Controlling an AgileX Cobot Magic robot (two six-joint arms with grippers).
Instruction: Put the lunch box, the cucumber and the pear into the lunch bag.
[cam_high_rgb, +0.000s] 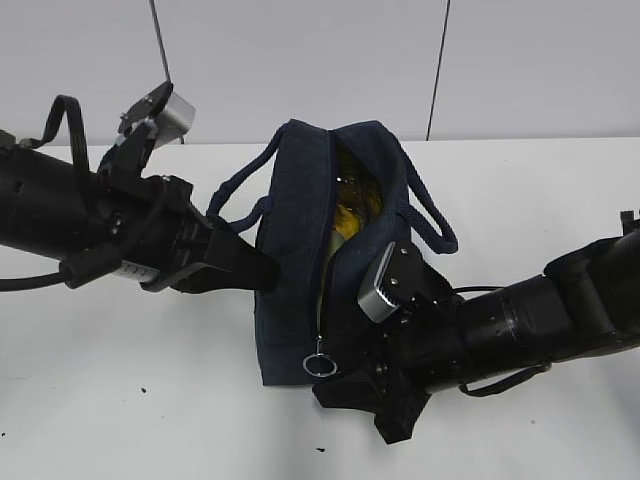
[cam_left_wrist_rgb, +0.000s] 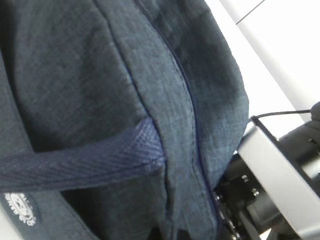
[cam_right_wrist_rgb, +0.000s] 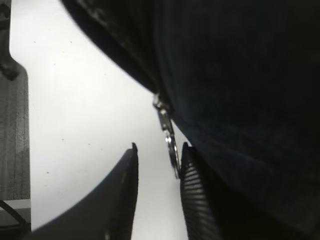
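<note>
The lunch bag (cam_high_rgb: 300, 260) stood mid-surface (cam_high_rgb: 520, 200) with its zipper gaping along nearly its whole length, yellow showing in the gap. The left hand (cam_high_rgb: 262, 272) pressed its closed tips against the bag's left side, blocking that flank. The right hand (cam_right_wrist_rgb: 157, 165), its fingers parted, crowded the near end beside the metal ring pull (cam_high_rgb: 319, 365). Bare surface lay open behind and to the far right.

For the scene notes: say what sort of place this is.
Probably a lab or test bench: a bare white table, a plain pale wall behind it, and two black robot arms working on a navy bag.
</note>
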